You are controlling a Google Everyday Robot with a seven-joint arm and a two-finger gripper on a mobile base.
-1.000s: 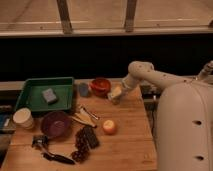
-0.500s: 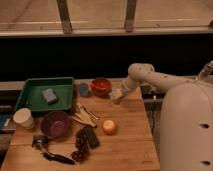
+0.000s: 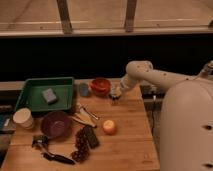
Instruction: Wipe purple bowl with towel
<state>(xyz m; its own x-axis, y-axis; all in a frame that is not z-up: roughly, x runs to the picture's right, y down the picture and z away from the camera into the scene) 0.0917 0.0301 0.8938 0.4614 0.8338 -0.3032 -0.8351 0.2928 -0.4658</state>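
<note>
The purple bowl (image 3: 55,123) sits at the left front of the wooden table, empty and well away from the arm. My gripper (image 3: 115,94) points down at the table's back middle, just right of a red-orange bowl (image 3: 100,85). It is shut above the table, with nothing to be seen between the fingers.
A green tray (image 3: 30,102) holding a grey-blue sponge (image 3: 49,95) is at the back left, with a cream cup (image 3: 23,118) in front of it. An orange fruit (image 3: 109,127), grapes (image 3: 80,146), utensils (image 3: 85,116) and a black-handled tool (image 3: 54,157) lie mid-table. My white body (image 3: 185,130) fills the right.
The gripper has closed above the table. The arm has barely moved.
</note>
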